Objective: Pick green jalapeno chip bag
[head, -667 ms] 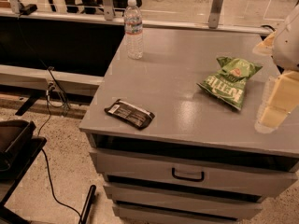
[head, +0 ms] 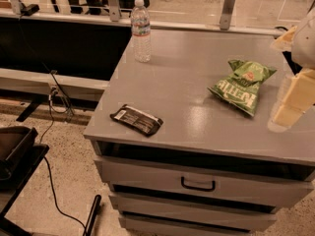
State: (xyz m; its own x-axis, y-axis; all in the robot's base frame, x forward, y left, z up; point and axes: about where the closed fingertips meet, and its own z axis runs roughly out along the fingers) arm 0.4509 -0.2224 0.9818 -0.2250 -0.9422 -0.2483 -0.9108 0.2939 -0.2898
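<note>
Almost nothing has changed since a moment ago. The green jalapeno chip bag (head: 241, 85) lies in the same spot on the grey worktop (head: 187, 77), over on the right side and about halfway back. It lies flat, with its white letters turned upside down. Nothing is touching it.

The gripper (head: 294, 102) is at the far right edge of the view, just to the right of the bag. It has hardly moved, maybe a tiny bit. Part of it is cut off by the edge, but it is fully open. It does not have the bag.

The water bottle (head: 141, 31) stands upright at the far left corner, same as before. The black-brown packet (head: 137, 119) lies flat near the front left edge, same as before. Both are well apart from the bag, so they are not in the way.

I think the pick has not really started yet. The gripper is near the bag but not over it. It would need to go left, come over the bag, go down and close on it. The bag looks crinkly and puffy, so it may slip or squash.
</note>
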